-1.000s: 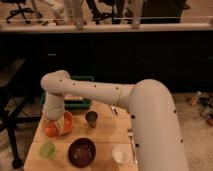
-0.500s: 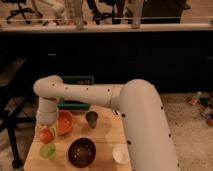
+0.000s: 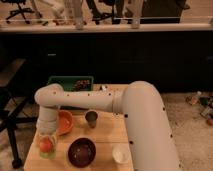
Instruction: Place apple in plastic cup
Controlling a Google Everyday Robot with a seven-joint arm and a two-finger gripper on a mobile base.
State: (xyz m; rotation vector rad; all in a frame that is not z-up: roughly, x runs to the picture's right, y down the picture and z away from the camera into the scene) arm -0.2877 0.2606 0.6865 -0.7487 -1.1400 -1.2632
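At the near left corner of the wooden table, the gripper holds the small round orange-red apple tight, right over the short light-green plastic cup.

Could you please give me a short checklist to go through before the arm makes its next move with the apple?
1. Apple over the plastic cup: ok, it sits at the cup's mouth.
2. Claw at the table's front-left corner, above the cup: ok.
3. Claw shut on the apple: ok, not yet released.
4. Cup upright on the table: ok.
5. Orange bowl apart from the cup: ok.
6. Dark bowl clear of the cup: ok.
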